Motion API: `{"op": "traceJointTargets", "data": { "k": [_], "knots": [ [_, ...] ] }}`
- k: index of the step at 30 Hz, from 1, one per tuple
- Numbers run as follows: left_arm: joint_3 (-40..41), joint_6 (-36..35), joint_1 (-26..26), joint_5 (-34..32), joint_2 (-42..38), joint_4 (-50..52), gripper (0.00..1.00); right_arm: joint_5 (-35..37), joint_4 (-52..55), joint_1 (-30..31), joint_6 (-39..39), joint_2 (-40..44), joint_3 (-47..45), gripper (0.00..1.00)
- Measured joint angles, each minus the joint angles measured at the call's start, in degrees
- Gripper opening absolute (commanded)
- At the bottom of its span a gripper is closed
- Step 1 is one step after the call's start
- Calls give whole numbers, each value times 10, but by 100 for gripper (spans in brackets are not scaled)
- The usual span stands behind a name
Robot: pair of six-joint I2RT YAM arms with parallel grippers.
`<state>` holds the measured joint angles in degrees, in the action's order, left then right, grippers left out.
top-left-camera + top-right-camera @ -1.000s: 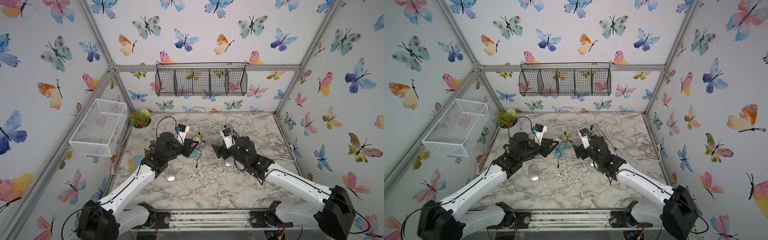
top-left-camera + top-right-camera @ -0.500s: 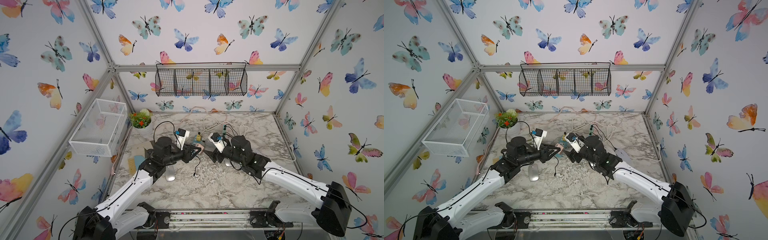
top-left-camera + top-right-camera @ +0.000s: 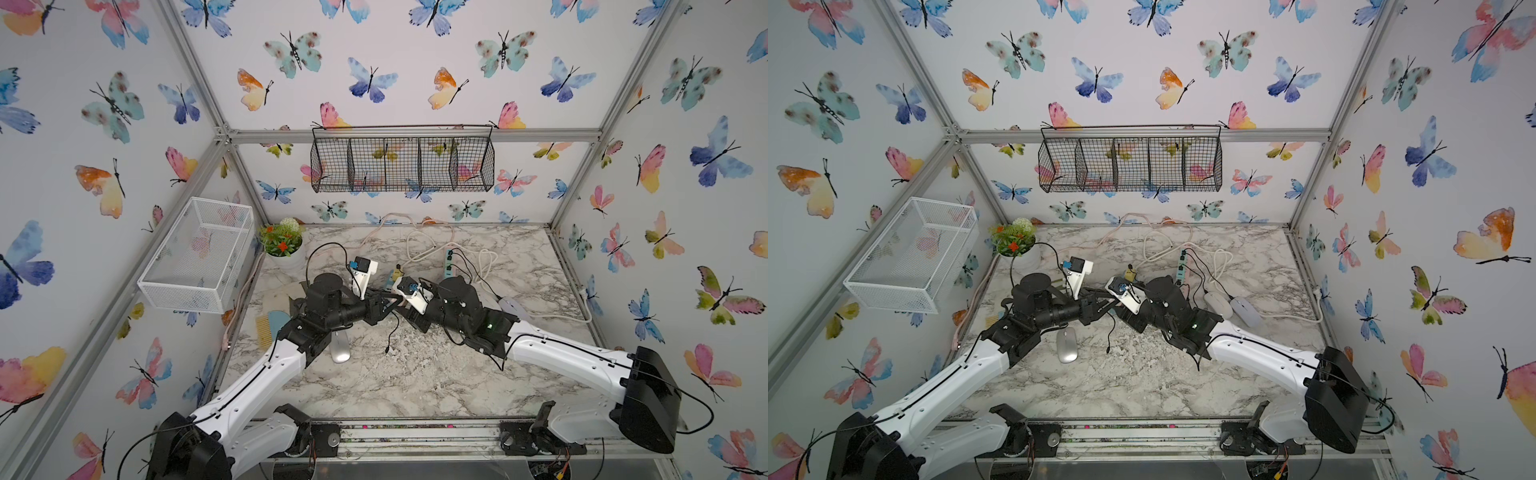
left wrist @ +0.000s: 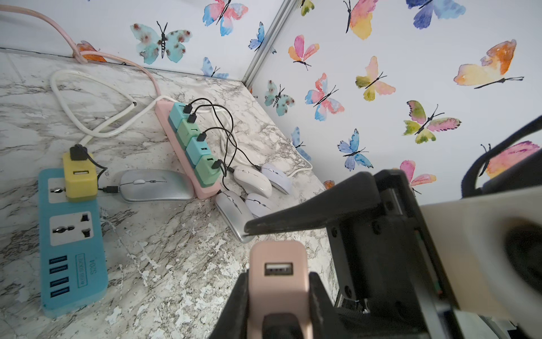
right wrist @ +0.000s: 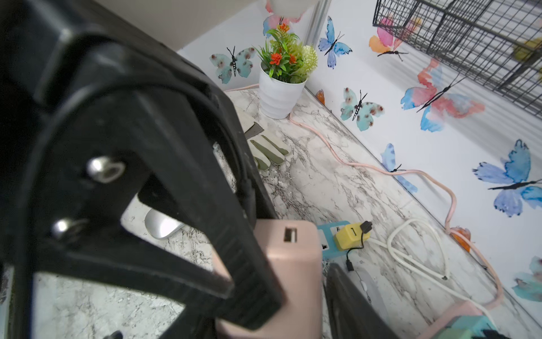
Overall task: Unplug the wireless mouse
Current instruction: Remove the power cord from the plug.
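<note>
The left tool (image 4: 278,283) is clamped narrow on a pink USB adapter (image 4: 277,258), whose empty port faces the wrist camera. The right tool (image 3: 402,306) meets it tip to tip above the marble surface (image 3: 415,374). One of its fingers (image 4: 293,221) lies just over the adapter, but I cannot tell whether its jaws grip. A black cable (image 3: 390,332) hangs from where the tools meet, its free end low near the surface. The silver wireless mouse (image 3: 341,348) lies on the surface under the left forearm, apart from that cable end. Farther back, a blue power strip (image 4: 70,243) carries a yellow adapter (image 4: 79,179).
</note>
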<state>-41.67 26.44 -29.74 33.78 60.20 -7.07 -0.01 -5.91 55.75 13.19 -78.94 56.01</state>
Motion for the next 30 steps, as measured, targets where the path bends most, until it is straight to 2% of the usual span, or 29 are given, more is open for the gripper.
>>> {"op": "traceJointTargets", "data": {
  "k": [5, 9, 10, 14, 16, 21, 30],
  "knots": [
    [0, 9, 0, 0, 0, -1, 0, 5, -1, 5, 3, 0, 0, 45],
    [0, 12, 0, 0, 1, -3, 0, 7, -1, 6, 2, 0, 0, 34],
    [0, 12, 0, 0, 1, -3, 8, 8, -1, 6, 2, 0, 0, 32],
    [0, 14, 0, -3, -1, -4, 57, 12, -5, 7, -7, 1, -1, 28],
    [3, 16, 0, -10, -10, -4, 67, 15, -11, 8, -17, 5, -4, 28],
    [17, 19, 0, -37, -58, -6, 57, 15, -18, 8, -34, 26, -12, 28],
    [19, 19, 0, -67, -78, -13, 54, 7, -18, 8, -47, 32, -13, 27]
  ]
}}
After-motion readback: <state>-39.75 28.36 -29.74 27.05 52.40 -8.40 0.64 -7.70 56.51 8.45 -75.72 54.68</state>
